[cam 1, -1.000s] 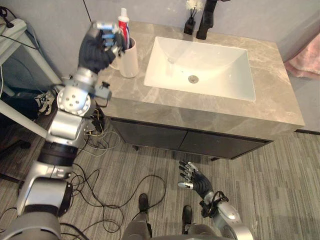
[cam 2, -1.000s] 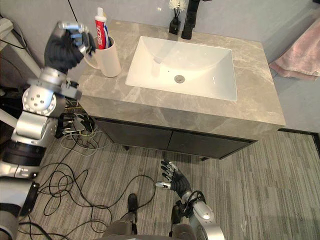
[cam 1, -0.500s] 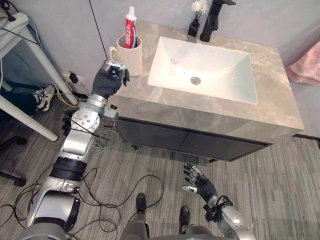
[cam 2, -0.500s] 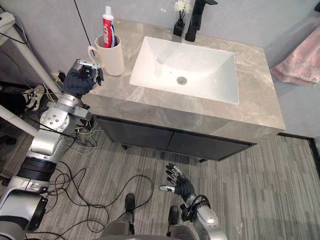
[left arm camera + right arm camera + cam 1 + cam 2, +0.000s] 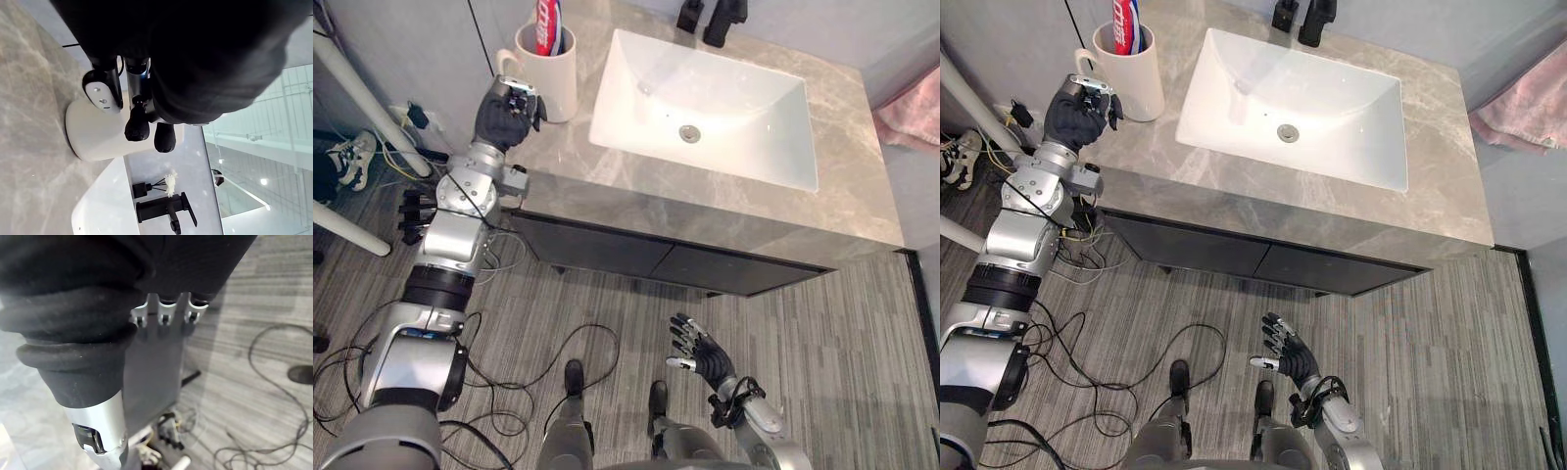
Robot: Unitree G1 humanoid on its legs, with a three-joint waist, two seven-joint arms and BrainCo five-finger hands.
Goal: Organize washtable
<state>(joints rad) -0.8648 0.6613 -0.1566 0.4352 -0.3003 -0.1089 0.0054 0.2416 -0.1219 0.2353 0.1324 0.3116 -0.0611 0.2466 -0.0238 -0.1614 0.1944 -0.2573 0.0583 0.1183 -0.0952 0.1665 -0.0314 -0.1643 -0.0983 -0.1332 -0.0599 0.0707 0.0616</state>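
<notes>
A cream mug (image 5: 548, 83) with a red and white toothpaste tube (image 5: 546, 20) stands at the back left of the grey marble washtable (image 5: 705, 211). My left hand (image 5: 504, 117) hovers at the table's left edge, just in front of the mug's handle. Its fingers are curled and hold nothing. In the left wrist view its dark fingertips (image 5: 138, 128) fold in front of the mug (image 5: 98, 137). Low over the floor before the cabinet, my right hand (image 5: 703, 354) hangs open with its fingers spread.
A white basin (image 5: 705, 108) is sunk in the middle of the table. A black tap (image 5: 724, 12) and a small black vase (image 5: 690, 15) stand behind it. A pink towel (image 5: 911, 113) hangs at the right. Dark cabinet doors (image 5: 646, 264) sit under the top.
My left hand has come away from the mug's rim and toothpaste, down to the table's left edge beside the mug. The camera has shifted. The right hand stays low and open.
</notes>
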